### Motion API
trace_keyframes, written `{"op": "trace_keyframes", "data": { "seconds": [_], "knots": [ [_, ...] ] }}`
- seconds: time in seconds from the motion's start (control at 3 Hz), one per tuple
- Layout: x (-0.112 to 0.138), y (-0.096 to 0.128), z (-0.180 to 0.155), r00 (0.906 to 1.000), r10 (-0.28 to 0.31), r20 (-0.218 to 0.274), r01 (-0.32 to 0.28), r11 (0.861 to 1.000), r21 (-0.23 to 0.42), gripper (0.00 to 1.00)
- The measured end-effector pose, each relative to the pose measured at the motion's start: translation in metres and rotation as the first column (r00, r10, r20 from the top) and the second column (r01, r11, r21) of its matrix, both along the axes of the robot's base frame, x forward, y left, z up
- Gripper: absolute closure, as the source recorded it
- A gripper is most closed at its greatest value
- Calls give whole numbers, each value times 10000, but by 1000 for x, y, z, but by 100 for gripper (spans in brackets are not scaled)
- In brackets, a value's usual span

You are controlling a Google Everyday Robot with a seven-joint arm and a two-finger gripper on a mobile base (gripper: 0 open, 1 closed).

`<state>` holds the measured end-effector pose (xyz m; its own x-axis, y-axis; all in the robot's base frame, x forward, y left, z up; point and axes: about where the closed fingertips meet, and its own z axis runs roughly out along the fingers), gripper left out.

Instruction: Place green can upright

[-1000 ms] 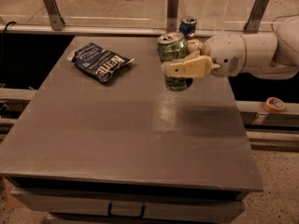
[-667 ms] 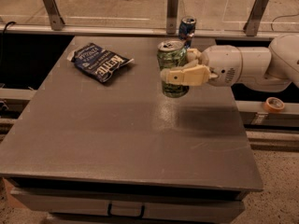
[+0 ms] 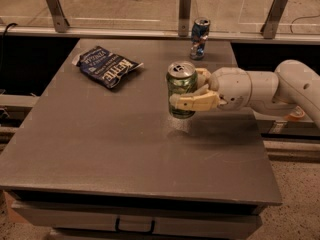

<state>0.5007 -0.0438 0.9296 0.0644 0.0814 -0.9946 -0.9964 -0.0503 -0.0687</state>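
Note:
The green can [image 3: 181, 85] is held upright in the air above the grey table [image 3: 125, 154], silver top with pull tab facing up. My gripper [image 3: 192, 91] reaches in from the right, and its cream fingers [image 3: 196, 102] are closed around the can's body. The can's base is still clear of the table surface.
A dark blue chip bag [image 3: 105, 66] lies flat at the back left of the table. A slimmer blue can [image 3: 199, 38] stands upright at the back edge, behind my gripper. A rail with metal posts [image 3: 184, 11] runs behind the table. The white arm [image 3: 280, 86] spans the right side.
The arm has carried the green can a little lower and toward the table's middle, keeping it upright. The grip on the can is unchanged.

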Motion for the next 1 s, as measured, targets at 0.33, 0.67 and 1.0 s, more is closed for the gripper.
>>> {"op": "trace_keyframes", "data": {
  "seconds": [0.33,0.67,1.0],
  "knots": [
    [-4,7,-15,9989,291,356,-287,9995,-115,86],
    [-8,17,-31,9971,694,310,-673,9956,-653,67],
    [-10,25,-45,9956,933,84,-918,9898,-1093,45]
  ]
}}
